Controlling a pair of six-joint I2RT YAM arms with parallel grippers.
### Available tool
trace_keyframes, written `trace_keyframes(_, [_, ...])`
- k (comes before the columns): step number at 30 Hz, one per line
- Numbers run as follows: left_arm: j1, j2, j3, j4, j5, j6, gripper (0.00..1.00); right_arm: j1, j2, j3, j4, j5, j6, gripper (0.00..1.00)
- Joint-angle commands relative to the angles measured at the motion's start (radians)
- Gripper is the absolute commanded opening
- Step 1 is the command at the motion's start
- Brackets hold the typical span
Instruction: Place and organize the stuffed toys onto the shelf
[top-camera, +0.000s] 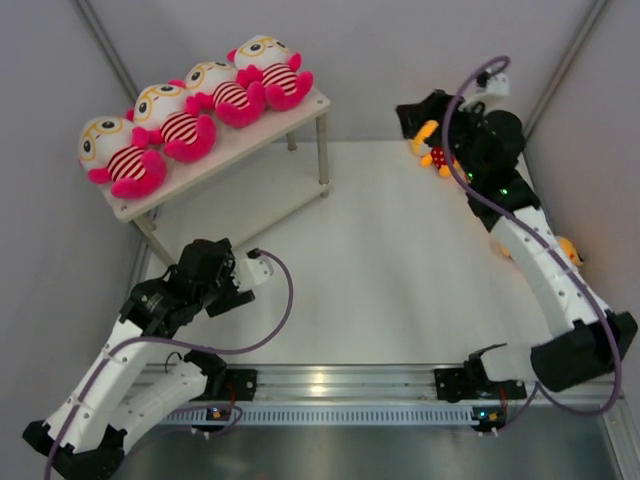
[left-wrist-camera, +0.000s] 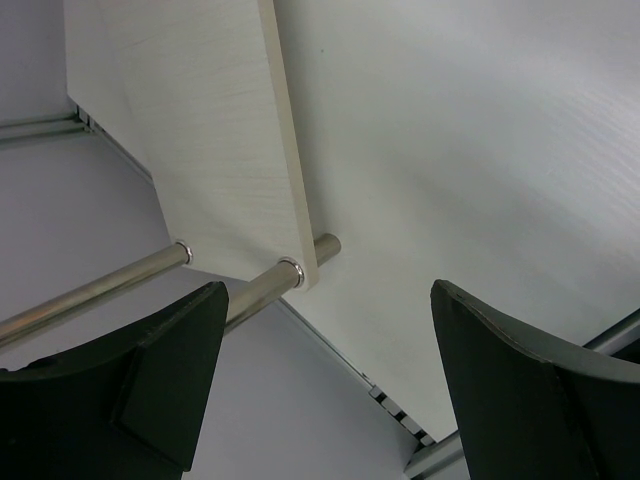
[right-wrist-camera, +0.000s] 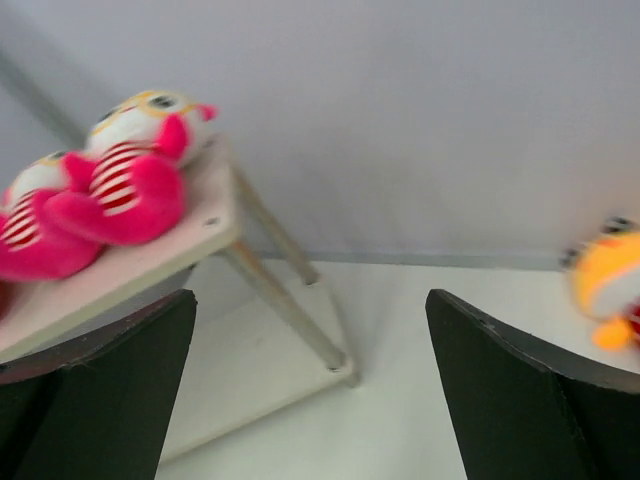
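Note:
Four large white-headed toys (top-camera: 175, 120) with pink limbs and striped shirts lie in a row on the top board of the shelf (top-camera: 250, 137) at the far left. Two of them (right-wrist-camera: 130, 180) show in the right wrist view, with the shelf's top board (right-wrist-camera: 110, 275) under them. A small yellow-orange toy (top-camera: 437, 151) lies at the far right, beside my right wrist; it also shows in the right wrist view (right-wrist-camera: 605, 285). Another small one (top-camera: 569, 250) peeks out behind the right arm. My right gripper (top-camera: 408, 116) (right-wrist-camera: 310, 300) is open and empty. My left gripper (top-camera: 197, 260) (left-wrist-camera: 328, 300) is open and empty by the shelf's near leg (left-wrist-camera: 270, 285).
The shelf's lower board (top-camera: 265, 195) (left-wrist-camera: 210, 130) is bare. Grey walls close in on the left, back and right. A metal rail (top-camera: 330, 385) carrying the arm bases runs along the near edge.

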Motion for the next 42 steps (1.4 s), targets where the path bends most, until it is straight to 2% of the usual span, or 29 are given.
trace_keyframes(1, [0.012, -0.027, -0.035, 0.019, 0.008, 0.003, 0.88, -0.189, -0.093, -0.190, -0.229, 0.304, 0.047, 0.99])
trace_keyframes(3, [0.020, -0.035, -0.058, 0.019, 0.013, 0.003, 0.88, -0.300, -0.074, -0.255, -0.299, 0.308, 0.075, 0.99])
trace_keyframes(4, [0.027, -0.040, -0.064, 0.019, 0.016, 0.003, 0.88, -0.407, -0.054, -0.299, -0.297, 0.285, 0.072, 1.00])
trace_keyframes(7, [0.046, -0.046, -0.076, 0.019, 0.025, -0.004, 0.88, -0.509, 0.048, -0.283, -0.270, 0.219, 0.017, 0.99])
trace_keyframes(9, [0.055, -0.044, -0.079, 0.019, 0.028, -0.006, 0.88, -0.531, 0.153, -0.243, -0.253, 0.201, -0.001, 0.99])
trace_keyframes(14, [0.084, -0.032, -0.079, 0.019, 0.033, -0.004, 0.88, -0.605, 0.432, -0.025, -0.300, 0.181, 0.015, 0.98])
trace_keyframes(19, [0.106, 0.006, -0.076, 0.019, 0.039, -0.001, 0.88, -0.614, 0.569, 0.097, -0.329, 0.202, -0.029, 0.96])
trace_keyframes(23, [0.116, 0.040, -0.063, 0.020, 0.047, 0.000, 0.88, -0.614, 0.634, 0.095, -0.316, 0.225, -0.067, 0.90])
trace_keyframes(25, [0.120, 0.060, -0.049, 0.020, 0.050, 0.000, 0.88, -0.612, 0.652, 0.097, -0.312, 0.193, -0.096, 0.69])
trace_keyframes(26, [0.123, 0.066, -0.044, 0.020, 0.051, 0.002, 0.88, -0.614, 0.667, 0.101, -0.315, 0.176, -0.103, 0.48])
trace_keyframes(28, [0.127, 0.077, -0.029, 0.019, 0.059, 0.002, 0.88, -0.612, 0.668, 0.095, -0.314, 0.136, -0.106, 0.32])
trace_keyframes(32, [0.132, 0.097, -0.009, 0.019, 0.070, -0.006, 0.88, -0.612, 0.554, 0.038, -0.290, 0.147, -0.083, 0.00])
trace_keyframes(34, [0.132, 0.098, 0.000, 0.019, 0.079, -0.009, 0.88, -0.612, 0.462, -0.040, -0.260, 0.164, -0.063, 0.00])
trace_keyframes(37, [0.132, 0.097, 0.006, 0.020, 0.096, -0.018, 0.88, -0.579, 0.127, -0.201, -0.149, 0.194, -0.081, 0.00])
trace_keyframes(39, [0.132, 0.091, 0.013, 0.020, 0.110, -0.026, 0.87, -0.539, -0.001, -0.293, -0.095, 0.193, -0.194, 0.00])
trace_keyframes(40, [0.132, 0.088, 0.014, 0.020, 0.117, -0.029, 0.87, -0.476, -0.054, -0.306, -0.082, 0.164, -0.252, 0.00])
trace_keyframes(42, [0.135, 0.079, 0.023, 0.020, 0.143, -0.041, 0.87, -0.390, -0.162, -0.315, -0.107, 0.126, -0.465, 0.00])
